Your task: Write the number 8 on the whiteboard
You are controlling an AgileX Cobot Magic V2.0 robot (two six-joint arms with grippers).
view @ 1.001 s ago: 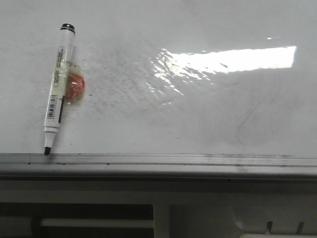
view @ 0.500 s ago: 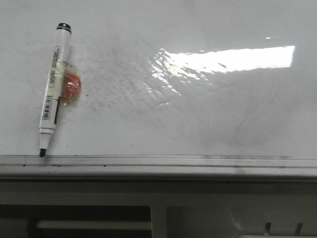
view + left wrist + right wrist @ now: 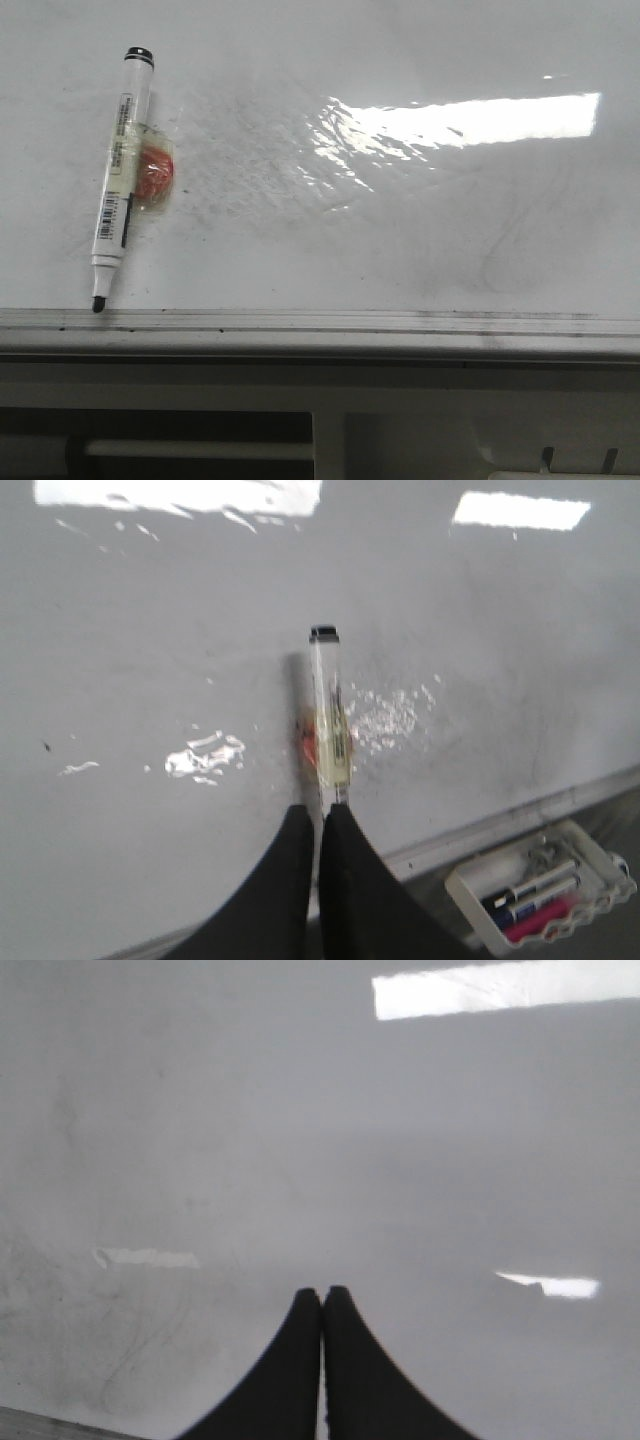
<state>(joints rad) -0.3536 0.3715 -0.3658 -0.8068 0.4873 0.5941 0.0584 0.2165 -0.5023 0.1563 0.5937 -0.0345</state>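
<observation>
The whiteboard (image 3: 420, 230) is glossy white with grey smudges and faint erased strokes. No number 8 shows on it in any view. A white marker (image 3: 122, 180) with a black tip lies on the board at the left, its tip by the near edge strip, with an orange piece (image 3: 155, 172) taped to its side. Neither gripper shows in the front view. In the left wrist view my left gripper (image 3: 320, 810) is shut and empty, with the marker (image 3: 330, 720) just past its fingertips. My right gripper (image 3: 321, 1292) is shut and empty over the bare board (image 3: 300, 1140).
A grey metal edge strip (image 3: 350, 322) runs along the board's near side, with a white slotted panel (image 3: 450, 440) below it. A small white tray (image 3: 545, 895) with spare markers sits off the board's edge in the left wrist view. Bright lamp glare (image 3: 470, 118) lies across the board.
The whole front view shifted slightly left and down half a second ago and is back where it was. The marker has not moved on the board.
</observation>
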